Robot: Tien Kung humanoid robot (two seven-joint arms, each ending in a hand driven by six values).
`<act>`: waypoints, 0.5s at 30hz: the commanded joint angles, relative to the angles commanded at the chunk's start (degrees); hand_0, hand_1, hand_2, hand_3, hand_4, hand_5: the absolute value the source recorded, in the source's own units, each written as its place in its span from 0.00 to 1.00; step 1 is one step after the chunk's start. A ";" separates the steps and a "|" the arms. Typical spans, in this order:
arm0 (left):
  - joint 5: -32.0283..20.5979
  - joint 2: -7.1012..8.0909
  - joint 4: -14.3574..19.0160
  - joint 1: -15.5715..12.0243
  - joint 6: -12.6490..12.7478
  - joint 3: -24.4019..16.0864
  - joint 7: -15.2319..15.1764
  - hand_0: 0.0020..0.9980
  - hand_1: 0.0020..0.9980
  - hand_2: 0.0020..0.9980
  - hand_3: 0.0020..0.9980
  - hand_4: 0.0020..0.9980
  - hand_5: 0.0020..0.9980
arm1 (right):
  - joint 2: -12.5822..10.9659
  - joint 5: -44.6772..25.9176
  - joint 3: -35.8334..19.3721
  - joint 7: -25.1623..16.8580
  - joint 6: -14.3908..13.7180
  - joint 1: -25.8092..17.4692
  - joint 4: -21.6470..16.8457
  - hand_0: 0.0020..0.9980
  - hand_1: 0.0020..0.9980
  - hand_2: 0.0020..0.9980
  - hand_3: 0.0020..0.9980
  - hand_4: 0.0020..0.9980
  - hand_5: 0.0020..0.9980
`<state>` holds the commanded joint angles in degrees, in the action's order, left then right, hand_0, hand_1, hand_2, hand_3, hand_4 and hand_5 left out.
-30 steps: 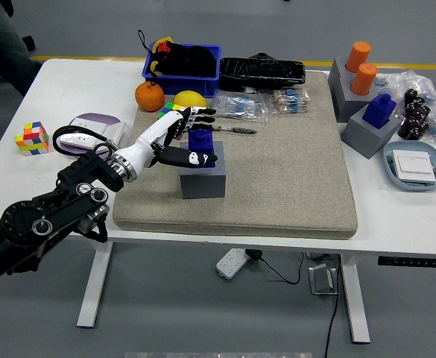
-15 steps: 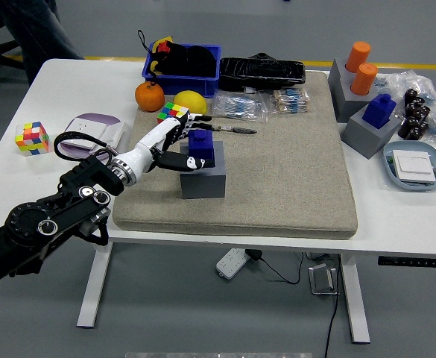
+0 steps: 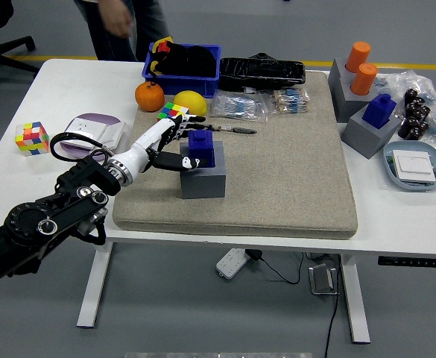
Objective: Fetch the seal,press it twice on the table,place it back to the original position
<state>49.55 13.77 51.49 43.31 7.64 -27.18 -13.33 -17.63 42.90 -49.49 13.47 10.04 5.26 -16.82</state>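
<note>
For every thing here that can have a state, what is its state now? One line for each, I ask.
Dark blue seal: upright, seated in the grey block holder.
Left hand: fingers spread beside the seal, not closed on it.
Blue plastic bin: filled with dark items.
Second blue seal: upright on its grey block, untouched.
Two orange cylinders: standing upright.

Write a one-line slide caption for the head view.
The robot's left hand reaches around a blue seal seated in its grey holder on a beige mat.
</note>
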 joint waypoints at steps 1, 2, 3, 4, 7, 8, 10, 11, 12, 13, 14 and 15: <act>0.04 0.02 -0.04 0.01 0.03 0.02 0.02 0.86 0.81 0.79 0.85 0.81 0.00 | 0.02 0.00 -0.02 -0.01 0.00 0.00 0.00 0.87 0.78 0.75 0.75 0.81 0.56; 0.07 0.03 -0.10 0.03 0.05 0.03 0.04 0.86 0.81 0.79 0.85 0.81 0.00 | 0.03 0.00 -0.03 -0.01 0.00 -0.01 0.00 0.87 0.78 0.75 0.75 0.81 0.56; 0.11 0.03 -0.15 0.04 0.07 0.04 0.06 0.86 0.81 0.79 0.85 0.81 0.00 | 0.05 0.01 -0.04 0.00 0.00 -0.01 0.00 0.87 0.78 0.75 0.75 0.81 0.56; 0.15 0.03 -0.22 0.05 0.12 0.03 0.07 0.86 0.79 0.77 0.83 0.79 0.00 | 0.06 0.00 -0.05 -0.01 0.00 -0.02 0.00 0.87 0.78 0.75 0.75 0.81 0.56; 0.25 0.05 -0.37 0.08 0.13 0.00 0.17 0.86 0.79 0.77 0.83 0.79 0.00 | 0.06 -0.01 -0.08 -0.02 0.01 -0.05 -0.01 0.87 0.78 0.75 0.75 0.81 0.56; 0.26 0.06 -0.38 0.05 0.13 0.00 0.19 0.86 0.79 0.77 0.83 0.79 0.00 | 0.05 -0.01 -0.09 -0.02 0.01 -0.09 -0.01 0.87 0.78 0.75 0.75 0.81 0.56; 0.19 0.09 -0.39 0.07 0.08 -0.03 0.20 0.84 0.76 0.71 0.80 0.77 0.00 | 0.03 0.01 -0.11 -0.01 0.00 -0.09 0.02 0.87 0.78 0.75 0.75 0.81 0.56; 0.11 0.10 -0.39 0.09 0.02 -0.06 0.22 0.84 0.76 0.71 0.80 0.77 0.00 | 0.02 0.02 -0.13 0.01 0.02 -0.08 0.02 0.87 0.78 0.75 0.75 0.81 0.56; 0.06 0.09 -0.38 0.12 -0.07 -0.02 0.25 0.84 0.76 0.71 0.80 0.77 0.00 | 0.03 0.03 -0.20 0.00 0.02 -0.10 0.03 0.87 0.78 0.75 0.75 0.81 0.56; 0.01 0.09 -0.35 0.13 -0.17 0.01 0.29 0.84 0.76 0.71 0.80 0.77 0.00 | 0.05 0.05 -0.29 0.01 0.02 -0.12 0.04 0.87 0.78 0.75 0.75 0.81 0.56; -0.01 0.08 -0.34 0.13 -0.22 0.01 0.31 0.84 0.76 0.71 0.80 0.77 0.00 | 0.05 0.05 -0.32 0.02 0.03 -0.14 0.04 0.87 0.78 0.75 0.75 0.81 0.56; -0.06 0.06 -0.35 0.13 -0.30 -0.05 0.34 0.84 0.76 0.71 0.80 0.77 0.00 | 0.05 0.06 -0.36 0.01 0.03 -0.14 0.04 0.87 0.78 0.75 0.75 0.81 0.56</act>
<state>49.49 13.83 51.14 43.43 7.34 -27.24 -12.99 -17.58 42.95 -49.85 13.48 10.07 5.12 -16.78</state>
